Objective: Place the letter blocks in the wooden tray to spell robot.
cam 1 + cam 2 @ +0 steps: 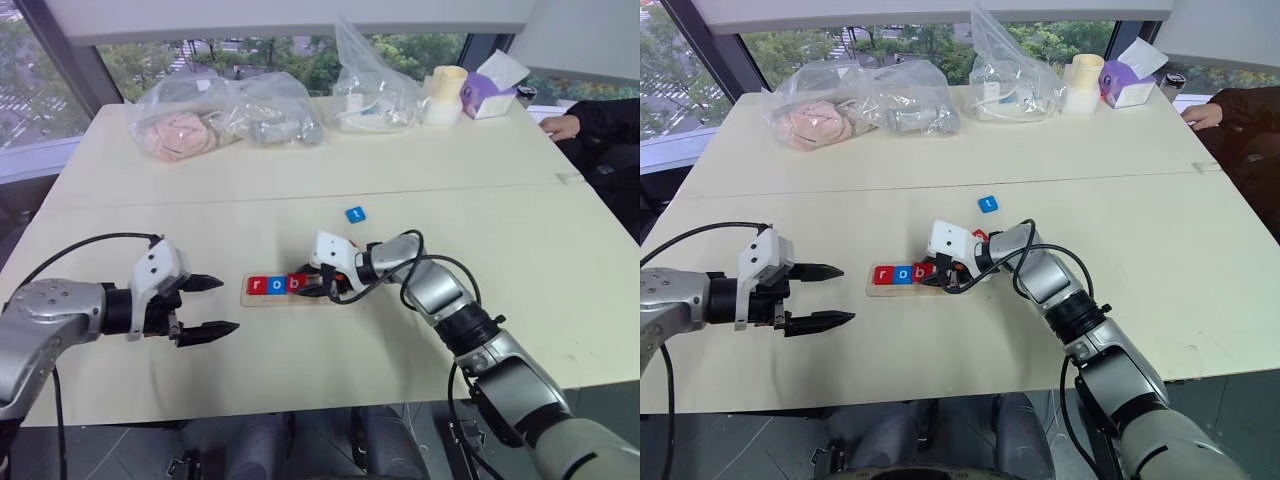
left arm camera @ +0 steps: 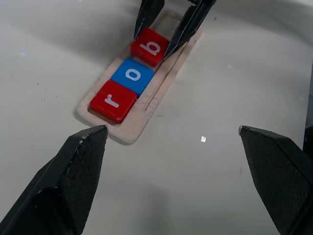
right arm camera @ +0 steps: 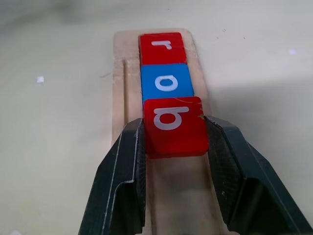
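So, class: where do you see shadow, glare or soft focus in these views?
Right wrist view: the right pincer casts a soft shadow over the table beside the wooden tray, and the table's far part goes soft. Left wrist view: the left pincer's near fingertips are slightly soft; the r tile shows faint gloss. Head views: even daylight.

Pale table (image 1: 300, 170) before wide windows (image 1: 250, 50); green trees outside; daylight.

Silver-grey arms, white wrist housings, looping black cables — each claw (image 1: 208, 305) black-fingered.
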Controlling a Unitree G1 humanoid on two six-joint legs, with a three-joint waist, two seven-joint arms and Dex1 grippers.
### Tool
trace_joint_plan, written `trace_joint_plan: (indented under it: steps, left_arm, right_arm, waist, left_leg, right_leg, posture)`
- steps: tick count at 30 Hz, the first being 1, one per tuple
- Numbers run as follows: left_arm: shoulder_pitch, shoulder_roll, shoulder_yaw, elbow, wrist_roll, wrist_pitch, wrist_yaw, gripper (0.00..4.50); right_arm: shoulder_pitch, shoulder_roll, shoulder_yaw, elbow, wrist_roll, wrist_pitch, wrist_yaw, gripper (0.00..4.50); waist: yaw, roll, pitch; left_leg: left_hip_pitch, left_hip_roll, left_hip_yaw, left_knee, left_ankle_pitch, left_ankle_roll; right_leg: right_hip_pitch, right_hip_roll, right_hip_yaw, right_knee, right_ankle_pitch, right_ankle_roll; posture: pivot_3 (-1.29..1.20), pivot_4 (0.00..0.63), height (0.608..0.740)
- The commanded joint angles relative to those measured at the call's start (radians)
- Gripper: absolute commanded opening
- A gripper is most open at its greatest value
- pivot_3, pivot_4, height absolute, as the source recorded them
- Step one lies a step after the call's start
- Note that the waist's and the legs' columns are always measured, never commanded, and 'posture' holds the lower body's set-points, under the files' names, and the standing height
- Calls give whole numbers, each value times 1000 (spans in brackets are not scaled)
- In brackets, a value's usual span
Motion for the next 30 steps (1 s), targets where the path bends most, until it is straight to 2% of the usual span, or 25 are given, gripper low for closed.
trace_joint_plan:
  steps: [1,2,4,6,7,8,9,25,28,30]
  left_arm:
    - [-11,-1,1,-7,9,-12,5,4500]
    - [-11,0,0,-6,9,-13,5,4500]
    - [-14,0,-3,-3,12,-15,5,4500]
    - [-16,-2,-4,-2,14,-16,6,4500]
    - [-16,-2,-4,-2,15,-16,6,4500]
    - [-17,-3,-5,-1,15,-16,6,4500]
    - [-18,-4,-6,-1,16,-16,6,4500]
    - [-49,-26,-51,26,49,-40,6,4500]
    - [-49,-27,-55,25,53,-43,7,4500]
    - [-48,-28,-54,23,54,-42,8,4500]
  right_arm:
    - [-34,20,-7,1,-2,-22,5,1163]
    - [-34,22,-8,3,-4,-23,5,1163]
    - [-29,19,0,5,-15,-42,11,2237]
    - [-26,18,-2,5,-23,-53,3,3106]
    - [-25,19,-5,5,-24,-54,-1,3748]
    - [-25,19,-7,3,-24,-58,2,4217]
    - [-25,18,-9,0,-25,-62,2,4474]
    - [-8,38,-25,21,-3,-55,5,4474]
    - [-7,50,-19,60,-13,-79,1,3614]
    - [-10,54,-20,72,-12,-84,3,2609]
  waist:
    - [0,0,0]
    - [0,0,0]
    - [0,0,0]
    - [0,0,0]
    - [0,0,0]
    - [0,0,0]
    - [0,0,0]
    - [0,0,0]
    - [-1,0,0]
    - [-1,0,0]
  left_leg:
    - [0,0,0,0,0,0]
    - [0,0,0,0,0,0]
    - [0,0,0,0,0,0]
    - [0,0,0,0,0,0]
    - [0,0,0,0,0,0]
    - [0,0,0,0,0,0]
    - [0,0,0,0,0,0]
    - [0,0,0,0,0,0]
    - [1,0,0,0,0,0]
    - [1,0,0,0,0,0]
  right_leg:
    - [0,0,0,0,0,0]
    - [0,0,0,0,0,0]
    - [0,0,0,0,0,0]
    - [0,0,0,0,0,0]
    - [0,0,0,0,0,0]
    - [0,0,0,0,0,0]
    - [0,0,0,0,0,0]
    - [0,0,0,0,0,0]
    - [0,0,0,0,0,0]
    - [0,0,0,0,0,0]
  posture:
    - [0,150,740]
    - [0,150,740]
    - [0,150,740]
    - [0,150,740]
    - [0,150,740]
    - [0,150,740]
    - [0,150,740]
    - [0,150,740]
    - [0,150,740]
    - [0,150,740]
